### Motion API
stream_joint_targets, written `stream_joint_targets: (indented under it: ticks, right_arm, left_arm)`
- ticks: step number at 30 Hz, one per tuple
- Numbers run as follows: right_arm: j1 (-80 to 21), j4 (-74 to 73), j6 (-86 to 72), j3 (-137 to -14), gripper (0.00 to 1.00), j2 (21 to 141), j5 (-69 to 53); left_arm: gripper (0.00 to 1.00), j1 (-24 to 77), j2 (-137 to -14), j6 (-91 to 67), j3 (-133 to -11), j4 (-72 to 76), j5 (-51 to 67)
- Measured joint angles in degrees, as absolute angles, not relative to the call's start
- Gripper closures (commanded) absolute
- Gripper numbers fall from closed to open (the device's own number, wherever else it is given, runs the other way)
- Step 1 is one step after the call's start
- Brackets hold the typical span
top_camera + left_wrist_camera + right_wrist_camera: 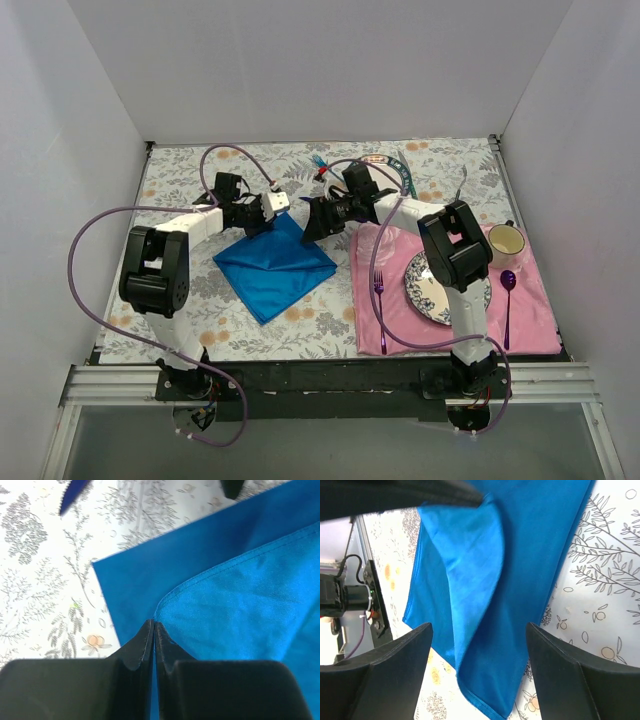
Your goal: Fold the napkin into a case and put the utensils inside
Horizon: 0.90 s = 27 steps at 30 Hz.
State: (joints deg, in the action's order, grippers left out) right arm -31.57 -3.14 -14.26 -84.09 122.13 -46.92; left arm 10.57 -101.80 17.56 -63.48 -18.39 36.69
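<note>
Nearest, bare floral tabletop (230,325) lies open in front of and left of the napkin (272,268) — the freest room for sweeping a fold. The napkin sits mid-tabletop as a layered diamond, at least one fold made by the look of it, but it is no narrow case yet; that shaping and the loading are left, I judge. Its right corner comes near the pink placemat (395,330), so room on that side is tight. At its far corner the left hand (153,625) is pressed together, pinching a raised edge of the top layer. The right hand (479,630) hangs spread above the cloth, gripping nothing. Farther off, outside the cloth, lie the knife (74,492) and — by the far edge — the light-blue fork (320,162).
</note>
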Motion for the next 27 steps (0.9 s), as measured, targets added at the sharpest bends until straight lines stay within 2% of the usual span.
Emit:
stream_joint_targets:
  ticks: [12, 19, 27]
  right_arm:
    - [-31.9, -5.3, -12.2, -86.5, 0.34, 123.1, -46.7]
    - [-31.9, -6.4, -11.8, -86.5, 0.51, 123.5, -46.7]
    - [-31.9, -7.2, -11.4, -86.2, 0.55, 123.5, -46.6]
  left_arm:
    - [1.00, 10.6, -106.5, 15.6, -68.1, -14.5, 36.3]
    - [1.00, 10.9, -107.7, 15.5, -68.4, -14.1, 36.5]
    - [1.00, 12.1, -107.7, 15.4, -68.4, -12.8, 36.6]
